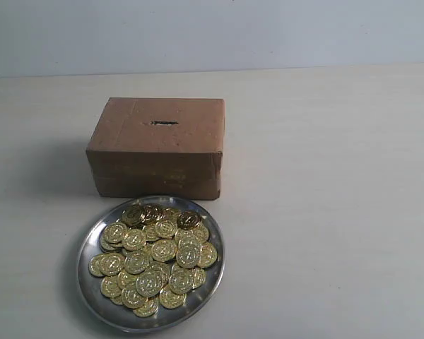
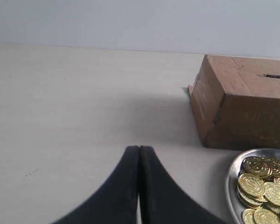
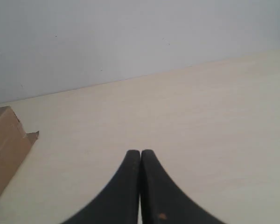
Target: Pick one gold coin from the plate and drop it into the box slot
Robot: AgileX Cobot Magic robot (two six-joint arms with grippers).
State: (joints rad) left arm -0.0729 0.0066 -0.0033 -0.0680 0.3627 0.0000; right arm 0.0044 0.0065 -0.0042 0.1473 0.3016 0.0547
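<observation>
You have: box [image 1: 155, 152] with slot [image 1: 164, 123] at centre frame, plate [image 1: 206, 288] of gold coins [image 1: 155, 258] below, left tool [image 2: 139, 149] and right tool [image 3: 140, 153] pressed together.

Plain brown box [image 1: 155, 148], dark slot [image 1: 164, 123], shiny silver plate [image 1: 86, 279], gold embossed coins [image 1: 154, 254], black hands [image 2: 139, 154]

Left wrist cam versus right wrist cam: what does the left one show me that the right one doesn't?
Only the left wrist view: the slot, the plate rim with coins, and the shut left gripper. Only the right wrist view: the shut right gripper; no plate, coins or slot there. Both: the box, just a corner of it in the right view, plus table and wall.
</observation>
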